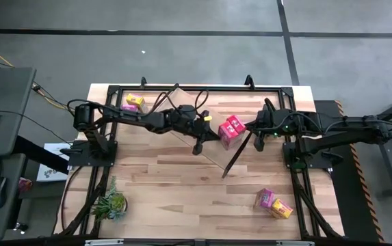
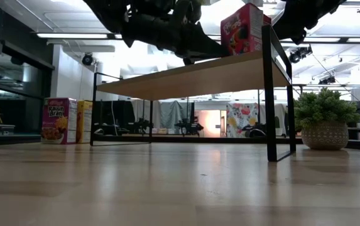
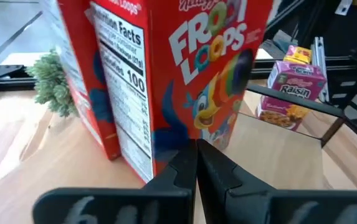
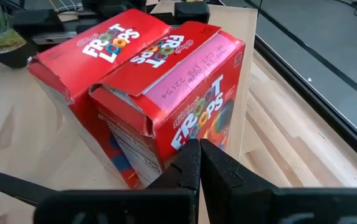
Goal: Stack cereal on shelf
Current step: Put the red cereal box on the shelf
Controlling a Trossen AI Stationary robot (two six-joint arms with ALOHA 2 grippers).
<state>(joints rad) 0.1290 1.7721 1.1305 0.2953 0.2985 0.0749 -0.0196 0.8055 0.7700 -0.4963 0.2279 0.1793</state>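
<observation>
Two red Froot Loops boxes [image 1: 231,130] stand upright side by side on the light-wood shelf [image 2: 198,75], near its right end; they also show in the low view [image 2: 245,28]. My left gripper [image 1: 214,134] is shut at their left side, and my right gripper [image 1: 248,126] is shut at their right side. A pink box [image 1: 133,107] and a yellow box [image 1: 135,99] stand on the table at the far left. Another pink box [image 1: 264,198] and another yellow box [image 1: 282,208] lie at the near right. My left gripper's shut fingertips [image 3: 187,163] are at the lower front corner [image 3: 178,140] of the nearer red box, coming level from the table's left; I cannot tell whether they touch it. My right gripper's shut fingertips [image 4: 194,163] are at the printed front face [image 4: 194,127] of the nearer red box, low down, coming level from the table's right; I cannot tell whether they touch it. Both boxes stand upright on the shelf.
The shelf stands slantwise across the table's middle on black frame legs [image 2: 271,94]. One potted plant [image 1: 110,203] stands at the near left. The near middle of the table [image 1: 182,184] is bare wood.
</observation>
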